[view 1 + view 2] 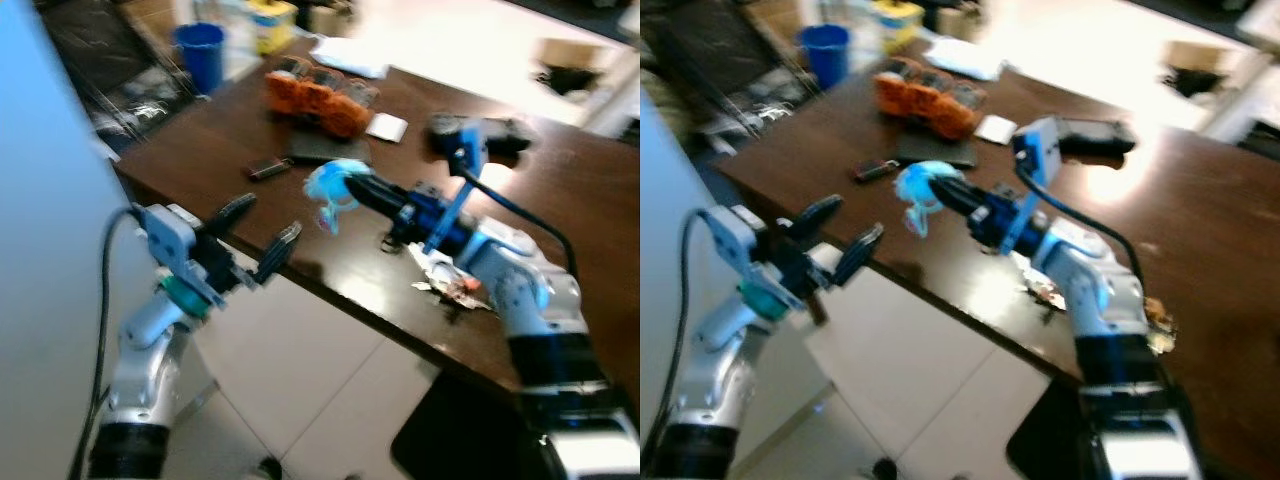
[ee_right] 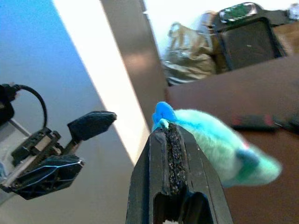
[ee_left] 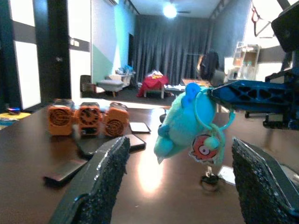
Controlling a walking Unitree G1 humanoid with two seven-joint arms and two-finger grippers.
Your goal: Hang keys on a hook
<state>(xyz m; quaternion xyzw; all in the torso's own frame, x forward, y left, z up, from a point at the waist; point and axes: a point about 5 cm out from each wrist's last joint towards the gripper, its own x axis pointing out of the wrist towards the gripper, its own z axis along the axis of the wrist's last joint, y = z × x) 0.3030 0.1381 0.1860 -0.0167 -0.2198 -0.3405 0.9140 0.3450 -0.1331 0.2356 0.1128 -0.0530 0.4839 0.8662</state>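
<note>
Right gripper (image 1: 345, 185) fingers clamp keys (image 1: 330, 196) with teal plush fob, held above dark surface (image 1: 220, 130). Left gripper (image 1: 262, 232), at its 8 o'clock, fingers wide. Carry step; next: locate hook.

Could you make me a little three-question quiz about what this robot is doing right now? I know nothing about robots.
1. True or false: the right gripper is shut on the light-blue plush keychain.
2. How does the left gripper stand? A. shut on a phone; B. open and holding nothing; C. resting on the orange fans.
3. In a few words: what stands at the far corner of the brown table, beyond the orange fans?

Key
1. True: its fingers are pinched together with the plush hanging at their tips.
2. B: its two fingers are spread, off the table's near edge.
3. A blue bucket.
</note>
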